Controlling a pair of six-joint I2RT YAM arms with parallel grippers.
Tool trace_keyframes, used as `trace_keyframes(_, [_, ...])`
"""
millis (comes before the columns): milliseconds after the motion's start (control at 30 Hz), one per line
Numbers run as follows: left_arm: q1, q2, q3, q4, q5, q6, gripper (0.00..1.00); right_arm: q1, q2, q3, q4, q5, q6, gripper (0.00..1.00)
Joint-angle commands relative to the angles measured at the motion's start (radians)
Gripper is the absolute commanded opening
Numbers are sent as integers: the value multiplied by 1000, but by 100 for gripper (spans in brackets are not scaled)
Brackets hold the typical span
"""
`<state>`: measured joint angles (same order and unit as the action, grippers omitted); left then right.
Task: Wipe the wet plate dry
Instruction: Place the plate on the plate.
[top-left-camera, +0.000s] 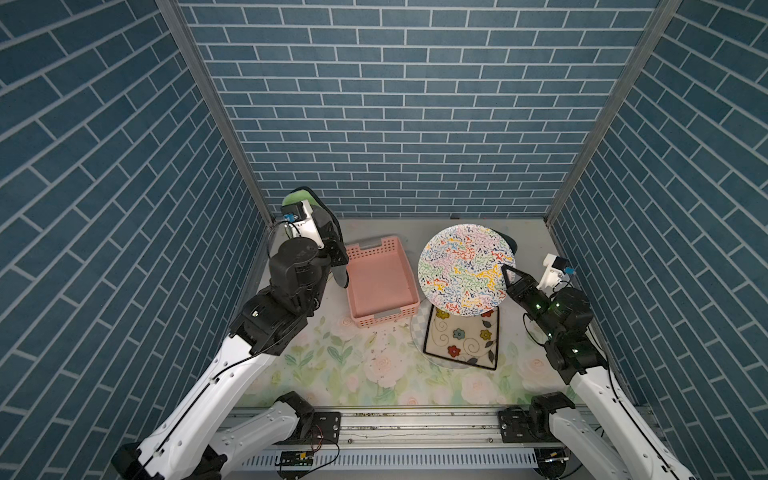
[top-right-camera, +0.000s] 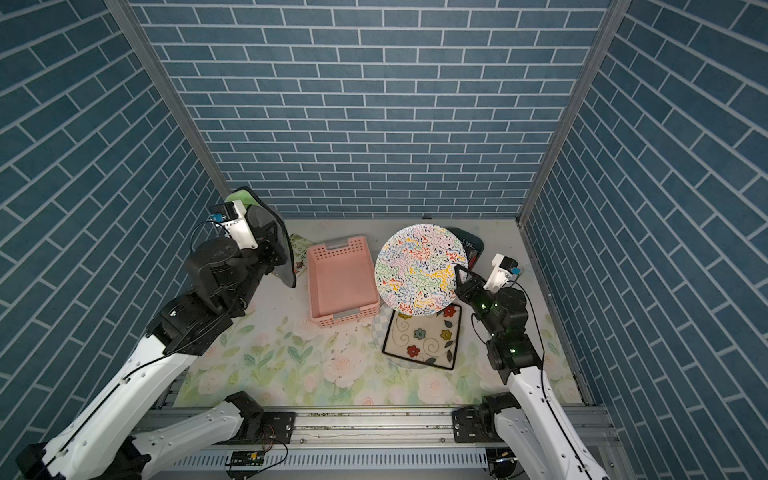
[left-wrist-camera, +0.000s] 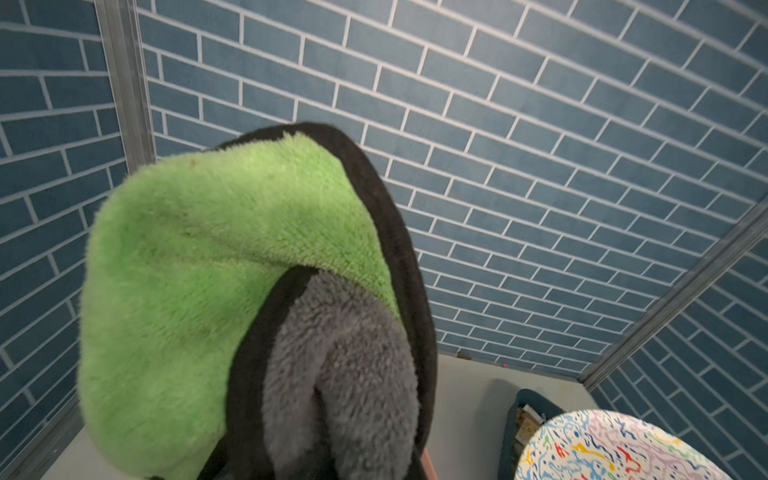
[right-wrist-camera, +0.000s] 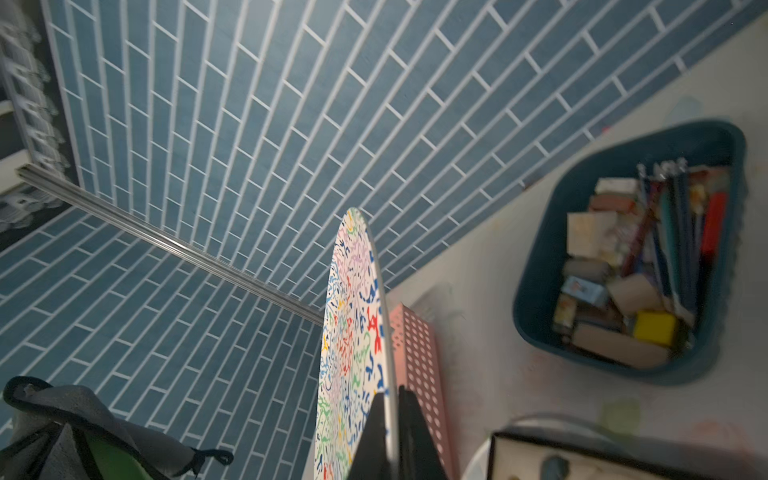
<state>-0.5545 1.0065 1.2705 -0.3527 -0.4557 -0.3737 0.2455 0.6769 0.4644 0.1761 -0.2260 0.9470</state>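
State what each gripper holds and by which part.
Right gripper pinches the squiggle-patterned plate at its rim. Left gripper holds the green-and-grey cloth; which part cannot be told.

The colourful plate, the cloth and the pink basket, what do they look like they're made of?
The plate: thin, rigid and smooth with a printed squiggle pattern; ceramic or melamine, I cannot tell which. The cloth: plush microfibre by its fuzzy pile, green on one face, grey on the other, black trim. The pink basket: matte moulded plastic, with perforated walls.
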Motion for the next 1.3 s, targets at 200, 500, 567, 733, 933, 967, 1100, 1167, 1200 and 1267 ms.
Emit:
trace_keyframes(200, [278,127,-47,-40,413,-81,0,0,-108,-196,-61,-31,-39,0])
trace_keyframes(500, [341,160,-89,-46,450,-93,0,0,-177,-265,-22,-21,-5,0])
trace_keyframes(567, [347,166,-101,-36,460,-93,0,0,-199,-236,-41,-10,10,0])
trace_keyframes(733, [353,184,-117,-19,479,-91,0,0,-289,-162,-86,55,36,0])
trace_keyframes(933, [362,183,-120,-12,485,-90,0,0,-272,-187,-117,62,34,0])
trace_keyframes(967, [364,180,-119,-12,487,-90,0,0,-271,-201,-97,55,46,0])
trace_keyframes(1100, [367,177,-118,-13,496,-90,0,0,-222,-216,-79,35,35,0])
trace_keyframes(1167, [369,177,-120,-8,506,-91,0,1,-173,-225,-61,8,29,0])
trace_keyframes(1200, [369,178,-122,-2,515,-91,0,0,-157,-233,-49,-2,30,0])
trace_keyframes(1267, [369,178,-124,8,536,-94,0,0,-144,-257,-26,-9,29,0])
